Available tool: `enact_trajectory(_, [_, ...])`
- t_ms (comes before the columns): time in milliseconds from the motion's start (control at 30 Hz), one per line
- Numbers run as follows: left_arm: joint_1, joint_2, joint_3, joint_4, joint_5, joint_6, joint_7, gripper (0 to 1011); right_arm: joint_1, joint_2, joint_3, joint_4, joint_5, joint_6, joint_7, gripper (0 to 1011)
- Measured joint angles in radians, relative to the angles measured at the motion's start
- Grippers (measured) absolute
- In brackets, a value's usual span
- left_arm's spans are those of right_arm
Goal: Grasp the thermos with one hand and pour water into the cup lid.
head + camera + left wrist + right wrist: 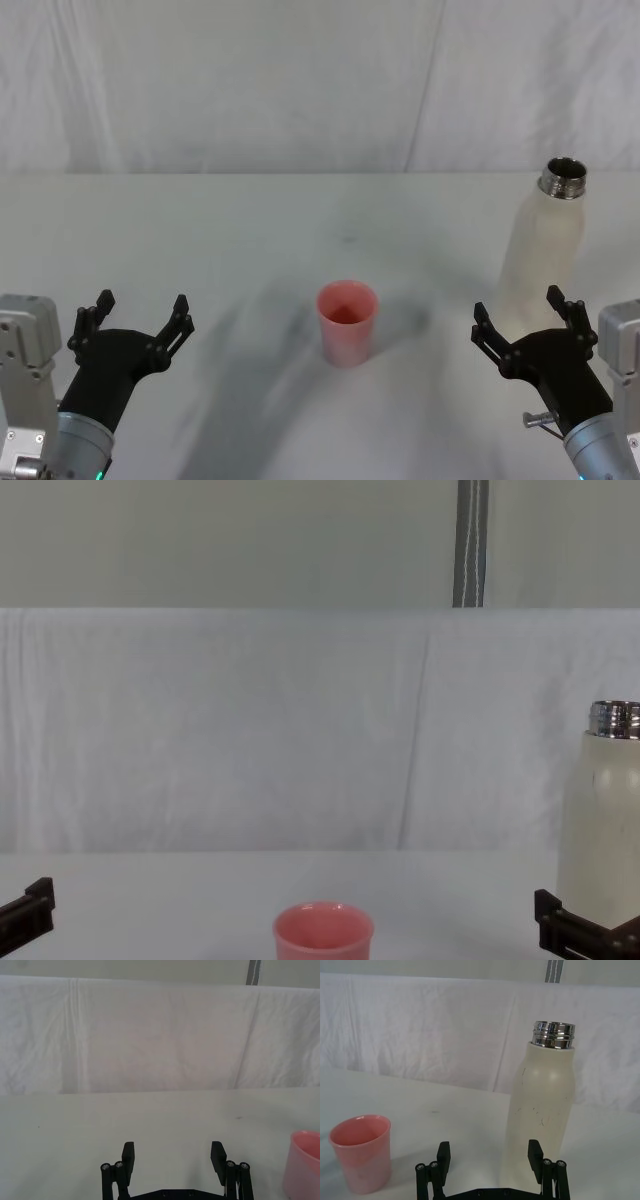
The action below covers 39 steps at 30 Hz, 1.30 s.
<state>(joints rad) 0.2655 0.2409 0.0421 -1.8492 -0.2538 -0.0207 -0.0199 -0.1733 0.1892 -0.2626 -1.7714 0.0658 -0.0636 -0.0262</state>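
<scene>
- Thermos [545,250] upright at 2 o'clock from cup lid [347,322], steel neck uncapped
- Right gripper [522,310] just short of thermos, at its 6 o'clock, jaws spread, empty
- Left gripper [137,314] at 9 o'clock from lid, jaws spread over white table [250,230]

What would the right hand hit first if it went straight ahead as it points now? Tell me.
Most likely the thermos. The right hand is open and the bottle stands just ahead, toward one finger rather than centred, so that finger might meet the bottle's wall first. The cup sits off to the side.
</scene>
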Motion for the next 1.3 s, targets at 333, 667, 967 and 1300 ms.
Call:
enact_trajectory(333, [0.000, 0.000, 0.000, 0.000, 0.000, 0.000, 0.000, 1001, 0.000, 0.000, 0.000, 0.000, 0.000, 0.000, 0.000, 1001])
enact_trajectory(667, [0.000, 0.000, 0.000, 0.000, 0.000, 0.000, 0.000, 1001, 0.000, 0.000, 0.000, 0.000, 0.000, 0.000, 0.000, 1001])
enact_trajectory(967, [0.000, 0.000, 0.000, 0.000, 0.000, 0.000, 0.000, 1001, 0.002, -0.007, 0.012, 0.004, 0.003, 0.001, 0.006, 1001])
enact_trajectory(1300, [0.000, 0.000, 0.000, 0.000, 0.000, 0.000, 0.000, 1001, 0.027, -0.050, 0.076, 0.044, 0.049, -0.015, 0.043, 1001])
